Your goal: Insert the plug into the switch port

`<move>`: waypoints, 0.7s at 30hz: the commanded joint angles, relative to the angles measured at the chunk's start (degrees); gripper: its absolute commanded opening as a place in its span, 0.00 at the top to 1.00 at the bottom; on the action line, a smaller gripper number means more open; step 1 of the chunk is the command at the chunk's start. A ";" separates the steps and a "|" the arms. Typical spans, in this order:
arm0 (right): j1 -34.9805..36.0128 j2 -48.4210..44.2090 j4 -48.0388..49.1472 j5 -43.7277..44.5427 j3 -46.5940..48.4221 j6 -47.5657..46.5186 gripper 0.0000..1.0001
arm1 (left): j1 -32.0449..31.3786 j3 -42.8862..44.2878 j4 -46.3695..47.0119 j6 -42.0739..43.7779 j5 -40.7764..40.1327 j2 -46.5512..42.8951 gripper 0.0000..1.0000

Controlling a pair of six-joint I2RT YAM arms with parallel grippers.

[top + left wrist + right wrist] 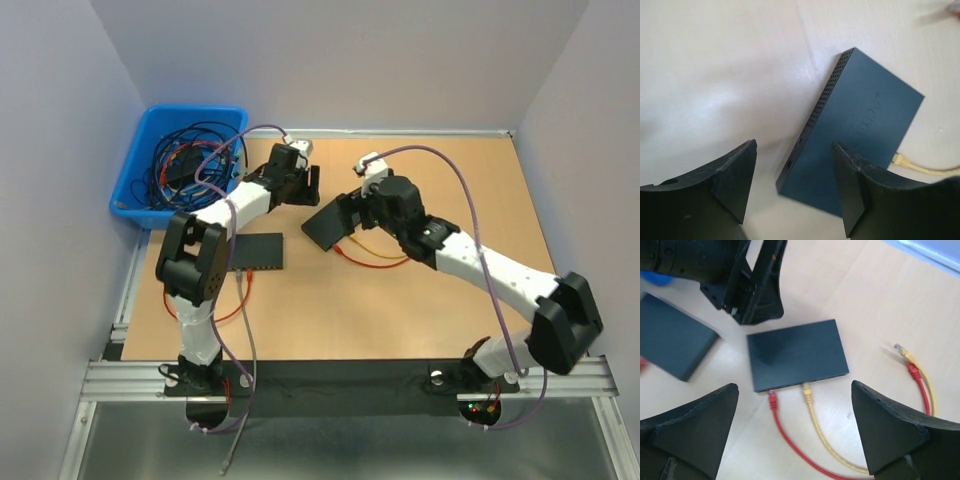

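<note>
A dark flat switch lies on the wooden table under my right gripper, whose jaws stand wide open and empty above it. A red plug and a yellow plug meet the switch's near edge; I cannot tell how deep they sit. Their cables loop to the right, with the free ends lying loose. My left gripper is open and empty, hovering just off a corner of the same switch. From above, the switch lies between the left gripper and the right gripper.
A second dark switch lies by the left arm, with a red cable trailing from it. A blue bin with tangled cables stands at the back left. White walls bound the table at the back and sides.
</note>
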 commanded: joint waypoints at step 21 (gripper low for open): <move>1.17 -36.04 -4.48 -20.51 -23.43 22.73 0.00 | -10.84 -38.79 -10.11 -16.01 -42.35 -76.12 0.31</move>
